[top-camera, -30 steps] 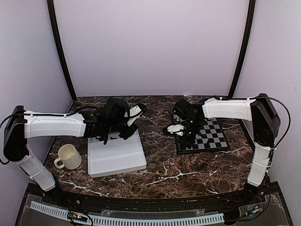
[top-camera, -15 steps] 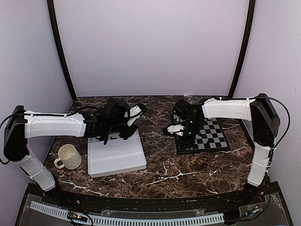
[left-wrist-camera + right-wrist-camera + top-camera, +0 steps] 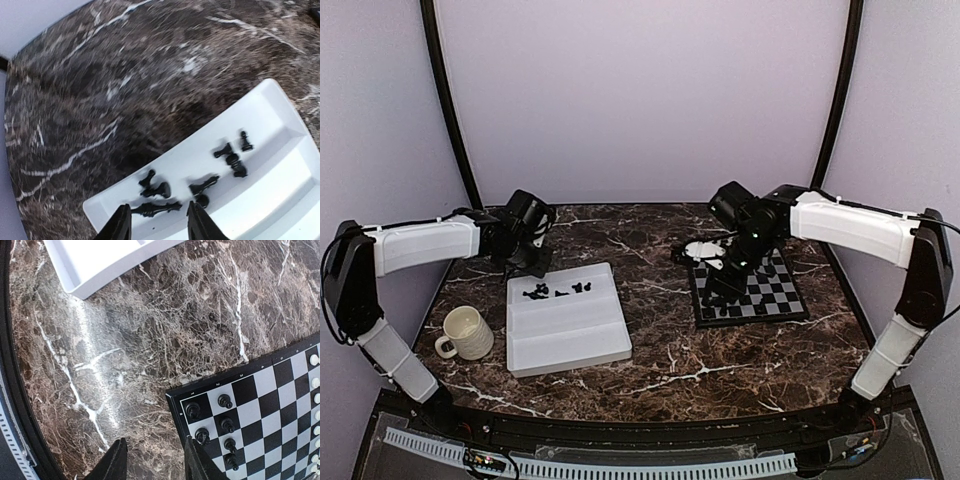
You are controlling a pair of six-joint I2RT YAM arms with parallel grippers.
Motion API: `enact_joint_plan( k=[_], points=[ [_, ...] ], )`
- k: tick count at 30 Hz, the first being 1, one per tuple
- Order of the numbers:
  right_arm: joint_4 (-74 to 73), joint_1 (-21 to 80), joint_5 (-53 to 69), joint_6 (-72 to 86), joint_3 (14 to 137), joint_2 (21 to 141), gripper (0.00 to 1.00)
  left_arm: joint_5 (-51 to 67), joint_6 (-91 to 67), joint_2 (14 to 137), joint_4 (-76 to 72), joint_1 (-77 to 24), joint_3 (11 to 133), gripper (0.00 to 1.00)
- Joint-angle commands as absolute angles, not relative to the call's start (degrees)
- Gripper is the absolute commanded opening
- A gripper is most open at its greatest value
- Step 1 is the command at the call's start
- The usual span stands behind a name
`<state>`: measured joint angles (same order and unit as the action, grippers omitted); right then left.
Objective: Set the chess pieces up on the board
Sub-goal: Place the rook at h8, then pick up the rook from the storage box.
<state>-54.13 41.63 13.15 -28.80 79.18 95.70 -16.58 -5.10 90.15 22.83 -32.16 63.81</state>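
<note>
Left fingers [image 3: 121,227] gape empty over tiny black chess pieces [image 3: 204,184] lying in a white tray [image 3: 295,195]; right fingers [image 3: 116,462], parted and empty, overlook the black-and-silver board [image 3: 260,382].

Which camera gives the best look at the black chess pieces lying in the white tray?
The left wrist view: the black chess pieces lie close below it in the white tray, each shape distinct. The top external view shows them only as dark specks. The right wrist view catches just a tray corner, none of them.
</note>
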Motion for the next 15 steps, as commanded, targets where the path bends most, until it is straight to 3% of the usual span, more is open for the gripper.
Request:
enact_joint_plan(
  k=[1,6,15],
  points=[
    [-54.9,41.4,15.4,-29.9,78.4,94.7,0.4,-9.2,-11.7,91.1,33.6,-26.7,63.0,0.37],
    [-54.6,41.2,16.2,-29.7,78.1,94.3,0.39,-6.8,-11.1,95.4,35.3,-22.7,64.3,0.34],
    [-53.8,40.8,16.2,-29.6,76.6,93.6,0.39,-7.7,-19.1,98.7,38.3,-20.9,65.9,0.4]
  ],
)
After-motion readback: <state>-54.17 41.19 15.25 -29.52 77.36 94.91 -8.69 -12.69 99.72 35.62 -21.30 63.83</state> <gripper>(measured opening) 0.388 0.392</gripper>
